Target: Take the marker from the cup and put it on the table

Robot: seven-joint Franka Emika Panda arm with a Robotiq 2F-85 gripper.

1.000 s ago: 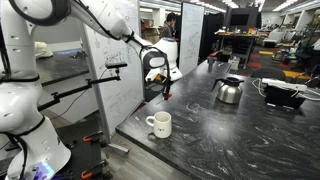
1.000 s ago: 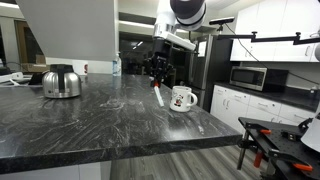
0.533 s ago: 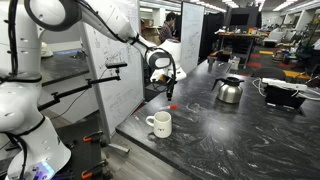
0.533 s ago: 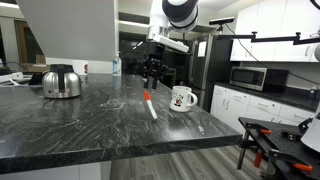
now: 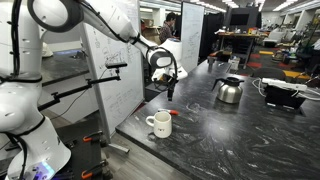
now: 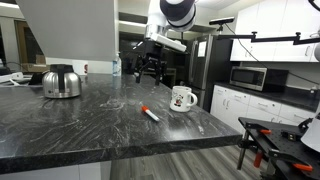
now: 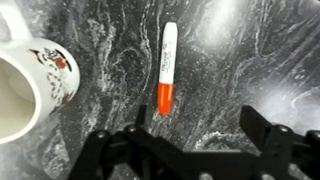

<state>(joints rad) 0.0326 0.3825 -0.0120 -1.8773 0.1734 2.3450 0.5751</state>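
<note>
The marker [image 7: 166,68], white-bodied with a red cap, lies flat on the dark streaked table [image 7: 260,60], beside the white cup [image 7: 30,85]. My gripper [image 7: 200,125] hangs open above it with nothing between its fingers. In both exterior views the gripper [image 5: 170,93] [image 6: 150,74] is well above the tabletop [image 5: 240,140] [image 6: 80,125]. The marker [image 6: 150,114] [image 5: 172,112] rests a short way from the cup [image 6: 182,98] [image 5: 160,124], apart from it.
A shiny steel kettle [image 5: 229,90] [image 6: 62,82] stands farther along the table. A white whiteboard panel [image 5: 105,70] stands just beyond the table edge near the cup. A black appliance [image 5: 283,95] with cables sits at the far end.
One second ago the gripper held the marker at a slant above the table. It has opened and risen a little; the marker has dropped and now lies flat on the table.
</note>
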